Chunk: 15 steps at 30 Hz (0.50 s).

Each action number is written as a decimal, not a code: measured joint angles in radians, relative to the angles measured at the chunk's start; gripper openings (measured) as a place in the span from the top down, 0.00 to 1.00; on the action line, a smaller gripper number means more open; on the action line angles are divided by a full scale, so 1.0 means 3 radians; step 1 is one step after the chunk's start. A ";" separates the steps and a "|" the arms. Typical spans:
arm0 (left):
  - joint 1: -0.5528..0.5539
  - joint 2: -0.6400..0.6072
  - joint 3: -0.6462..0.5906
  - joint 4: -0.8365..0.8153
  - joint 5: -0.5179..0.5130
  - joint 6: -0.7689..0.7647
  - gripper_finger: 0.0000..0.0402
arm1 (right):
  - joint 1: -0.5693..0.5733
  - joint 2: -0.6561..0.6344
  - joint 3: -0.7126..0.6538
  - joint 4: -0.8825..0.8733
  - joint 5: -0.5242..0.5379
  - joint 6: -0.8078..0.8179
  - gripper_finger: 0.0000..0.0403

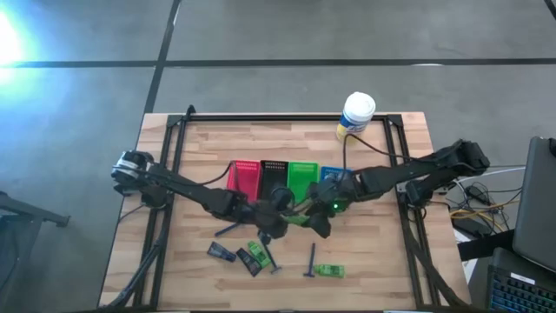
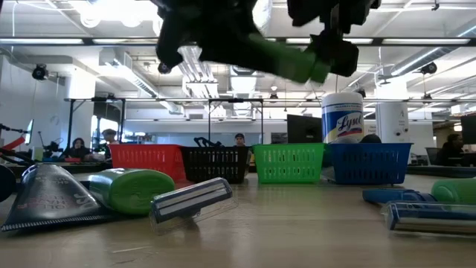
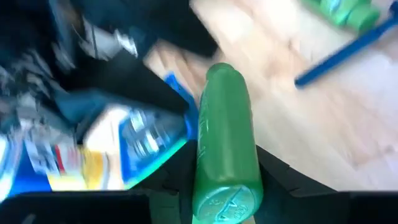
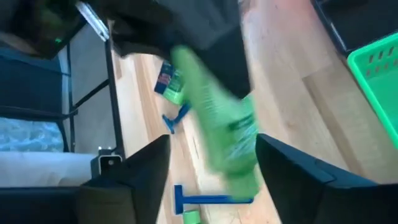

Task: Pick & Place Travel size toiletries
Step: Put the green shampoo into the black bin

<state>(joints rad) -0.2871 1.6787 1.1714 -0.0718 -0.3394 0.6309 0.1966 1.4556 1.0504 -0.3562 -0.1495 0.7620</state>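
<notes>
Now | left gripper (image 3: 217, 186) jaws clamp the smooth green plastic bottle (image 3: 225, 137) above the desk (image 1: 382, 261) | right gripper (image 4: 211, 168) jaws gape beside it | probably light, stiff, slippery: grip mid-body | green basket tray (image 1: 302, 178) beyond

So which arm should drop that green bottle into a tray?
Left, probably. The left gripper is closed around the green bottle, while the right gripper stands wide open around it. The green tray sits just beyond both.
</notes>
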 joint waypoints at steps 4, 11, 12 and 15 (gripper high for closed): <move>0.0003 -0.0045 0.0000 -0.0210 -0.0364 -0.0357 0.72 | 0.0011 -0.0135 0.0000 -0.0064 0.0206 -0.0029 0.30; -0.0043 -0.0230 -0.0134 -0.0766 -0.1098 -0.1548 0.72 | 0.0095 -0.0613 0.0011 -0.0697 0.1190 0.0083 0.17; -0.0053 -0.0269 -0.0179 -0.0848 -0.1216 -0.1795 0.72 | 0.0121 -0.0693 0.0010 -0.0778 0.1359 0.0155 0.16; -0.0098 -0.0371 -0.0321 -0.1021 -0.1552 -0.2703 0.72 | 0.0195 -0.0898 0.0010 -0.1026 0.1799 0.0384 0.13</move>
<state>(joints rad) -0.3164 1.5673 1.0751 -0.3780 -0.8051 -0.1799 0.2552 1.1862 1.0534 -0.6641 0.3903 0.8773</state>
